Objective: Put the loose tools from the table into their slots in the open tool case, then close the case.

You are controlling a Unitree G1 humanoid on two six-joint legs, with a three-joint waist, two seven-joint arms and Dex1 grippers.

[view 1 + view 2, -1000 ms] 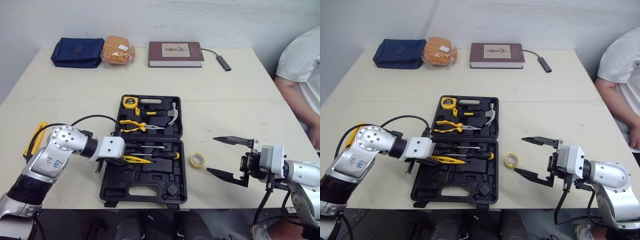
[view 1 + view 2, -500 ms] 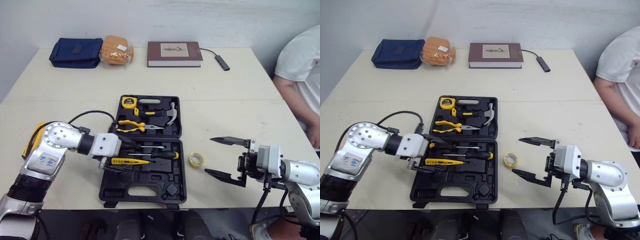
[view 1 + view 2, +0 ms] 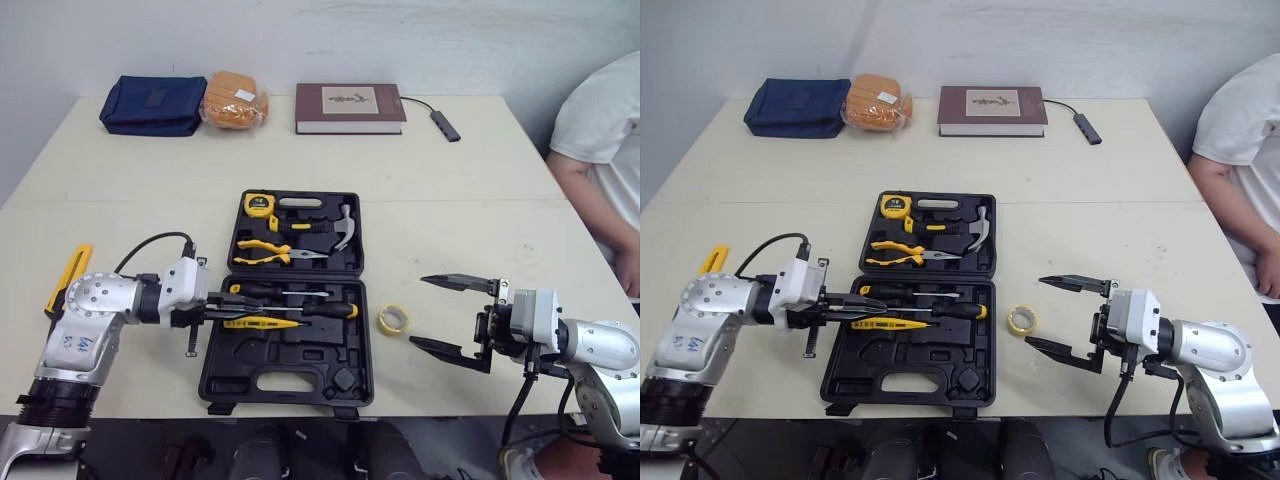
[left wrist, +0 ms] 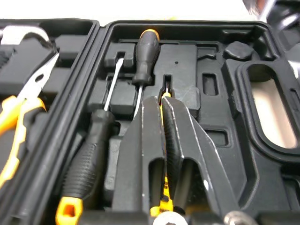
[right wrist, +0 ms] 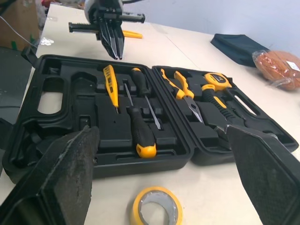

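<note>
Yellow tester lies in the tool case, handle end just beside the left end effector, whose fingers meet.

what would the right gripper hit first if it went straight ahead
Probably the tape roll, lying just ahead of the open right gripper; the tool case sits beyond. Height is unclear, so it might pass over the roll.

Bright, even light throughout, casting only soft, faint shadows.
</note>
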